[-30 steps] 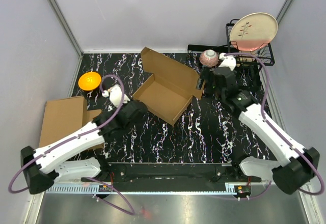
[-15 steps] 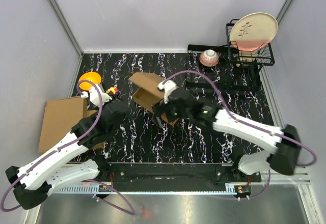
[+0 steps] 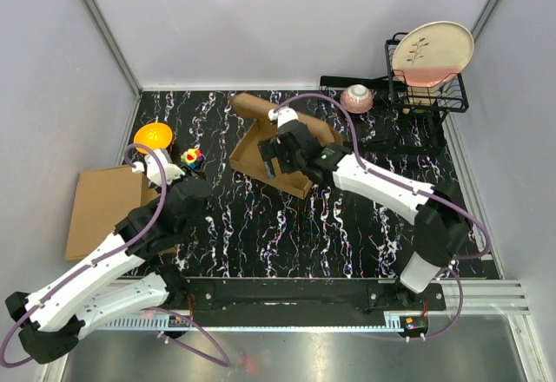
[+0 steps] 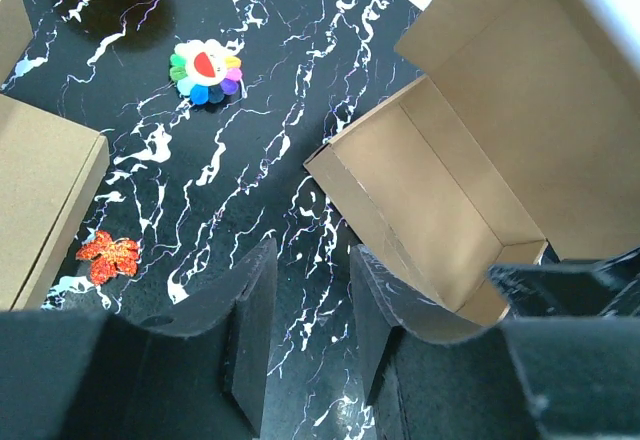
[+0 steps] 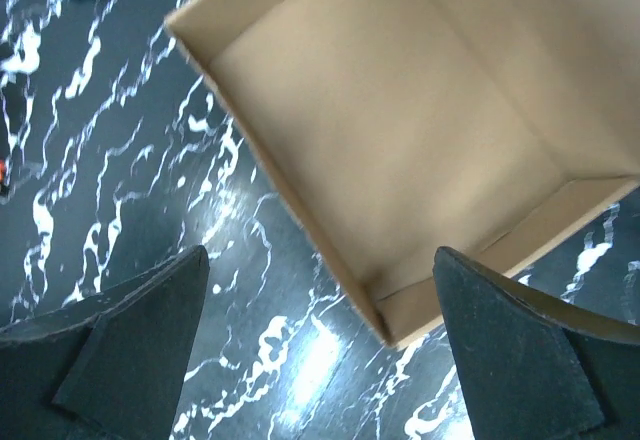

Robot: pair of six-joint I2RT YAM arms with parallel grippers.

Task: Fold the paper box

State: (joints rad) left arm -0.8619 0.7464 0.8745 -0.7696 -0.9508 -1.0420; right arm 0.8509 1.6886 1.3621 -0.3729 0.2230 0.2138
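The paper box stood right of the orange bowl, tray formed, lid raised. The right gripper, farther right of the bowl, hung over the tray's wall with jaws spread wide, gripping nothing. The left gripper, nearside of the bowl, was partly parted and empty.

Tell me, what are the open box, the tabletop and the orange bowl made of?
The box looks like plain brown cardboard, matte, with cut edges thick enough to suggest corrugated board. The tabletop is glossy black with white marble-like veins and glare; stone or printed film, I cannot tell. The bowl seems smooth orange plastic, though glazed ceramic is possible.
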